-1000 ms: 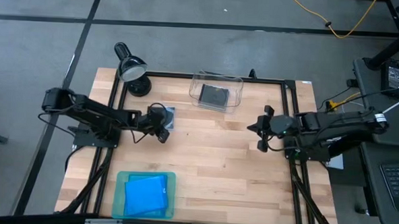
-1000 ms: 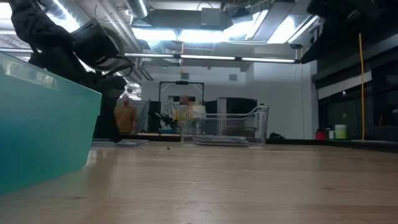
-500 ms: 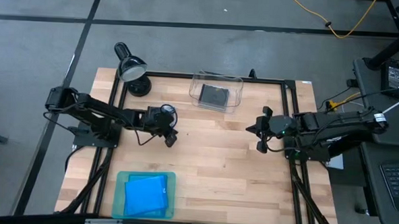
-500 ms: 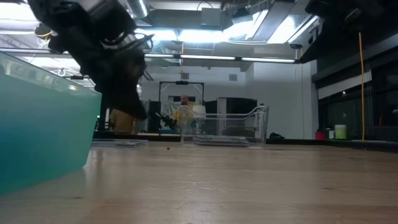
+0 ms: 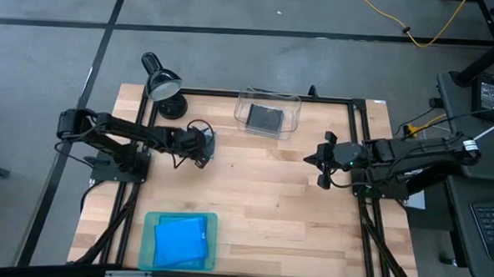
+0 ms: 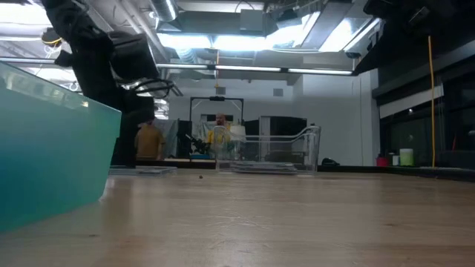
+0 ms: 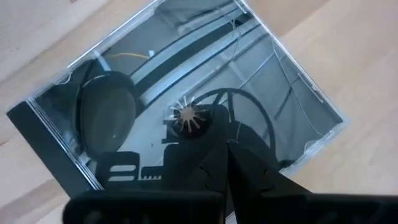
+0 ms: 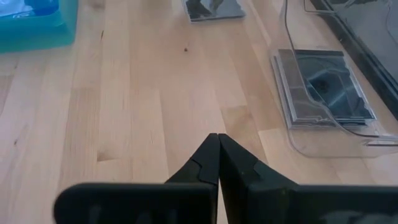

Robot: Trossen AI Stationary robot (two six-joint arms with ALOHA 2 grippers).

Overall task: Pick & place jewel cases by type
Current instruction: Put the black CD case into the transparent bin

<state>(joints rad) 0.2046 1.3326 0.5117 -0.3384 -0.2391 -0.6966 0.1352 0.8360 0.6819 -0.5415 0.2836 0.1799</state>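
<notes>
My table (image 5: pixel 261 206) carries the clear bin (image 5: pixel 268 114) at its far edge and the teal tray (image 5: pixel 180 240) at its near-left corner. The last loose grey jewel case (image 7: pixel 180 106) lies by the left edge. My left gripper (image 5: pixel 203 145) hovers above it, fingers pressed together: I must spread them, then straddle one edge. My right gripper (image 5: pixel 323 161), also pressed together, waits by the right edge.

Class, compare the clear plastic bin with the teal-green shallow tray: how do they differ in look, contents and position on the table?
The clear plastic bin is see-through; the teal-green shallow tray is tinted and cloudy. The bin holds square dark grey jewel cases; the tray holds bright blue jewel cases. In the high view, the bin sits at the table's far edge, the tray at the near edge. Both are open-topped containers resting flat.
</notes>
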